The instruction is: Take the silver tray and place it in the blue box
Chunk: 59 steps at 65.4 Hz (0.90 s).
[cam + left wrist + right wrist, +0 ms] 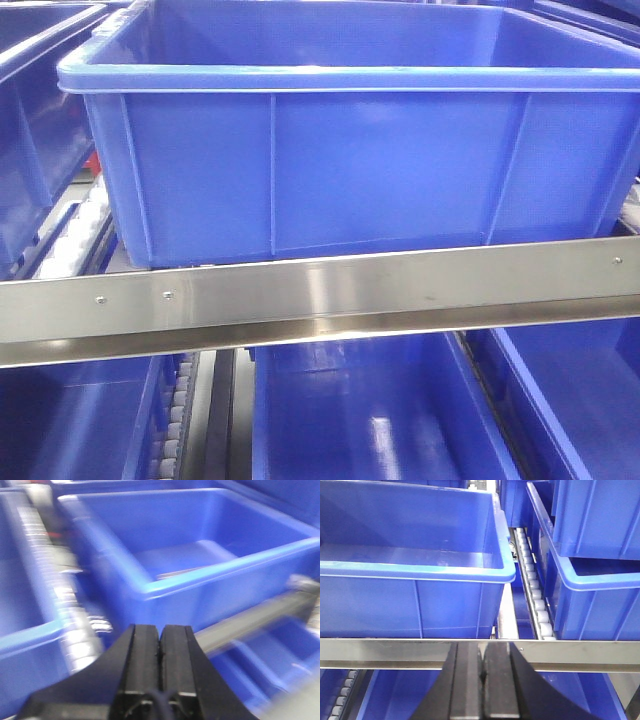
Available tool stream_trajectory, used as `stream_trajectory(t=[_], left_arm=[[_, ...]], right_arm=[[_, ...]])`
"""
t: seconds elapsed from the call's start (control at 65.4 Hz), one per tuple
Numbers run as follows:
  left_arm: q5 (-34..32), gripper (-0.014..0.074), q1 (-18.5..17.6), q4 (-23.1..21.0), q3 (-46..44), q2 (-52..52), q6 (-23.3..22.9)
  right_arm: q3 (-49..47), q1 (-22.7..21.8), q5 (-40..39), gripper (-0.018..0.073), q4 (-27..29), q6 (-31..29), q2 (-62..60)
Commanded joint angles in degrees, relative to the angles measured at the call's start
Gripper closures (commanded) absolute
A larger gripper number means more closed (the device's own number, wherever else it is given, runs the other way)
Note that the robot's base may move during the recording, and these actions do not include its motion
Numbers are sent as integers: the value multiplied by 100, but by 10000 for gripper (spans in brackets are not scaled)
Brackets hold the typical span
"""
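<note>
**Blue box on the rack, both grippers pressed together**

The blue box sits on the upper level of a shelf rack, its ribbed front wall facing the front camera and its thick lipped rim running across the top of that view. Its base rests just behind a brushed steel rail that crosses the frame with a slight tilt. In the left wrist view the box is seen from above and at an angle; a thin pale streak lies on its floor near the front wall, but the picture is blurred (too much so to tell whether that is the silver tray or a glint). No other view shows the silver tray clearly, so its place cannot be told.

The left gripper hovers in front of the box's near corner, its two black fingers pressed together with only a hairline seam between them and nothing held. The right gripper is likewise closed on nothing, its fingertips meeting in front of the steel rail, in front of the box's right corner.

Beside the box on its right runs a roller track of small white wheels, and past that stand further blue crates, one stacked in another. More blue crates fill the lower level under the rail.
</note>
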Motion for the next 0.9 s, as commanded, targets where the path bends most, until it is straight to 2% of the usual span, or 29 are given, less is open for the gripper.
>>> stream_trajectory(t=[0.0, 0.122, 0.183, 0.29, 0.397, 0.443, 0.52, 0.886], left_arm=[[-940, 701, 640, -405, 270, -291, 281], [-1266, 701, 1488, -500, 1082, -991, 281], [-1492, 701, 1763, -614, 1414, -968, 281], [-1813, 701, 2011, -614, 1946, -967, 281], [-2482, 701, 2061, -614, 2441, -967, 281], [-2144, 701, 2061, -614, 2390, -979, 281], [-2065, 701, 2061, -614, 2405, -979, 281], [-2052, 701, 2061, -614, 2405, -979, 281]], right_arm=[[-154, 5, -528, 503, -127, -59, 67], [-154, 5, -528, 503, -127, -59, 67], [-154, 5, -522, 503, -127, -59, 67], [-154, 5, -533, 503, -127, -59, 67], [-154, 5, -533, 503, -127, -59, 67], [-154, 5, -533, 503, -127, -59, 67], [-154, 5, -533, 503, -127, -59, 67], [-154, 5, -532, 503, -127, -59, 67]])
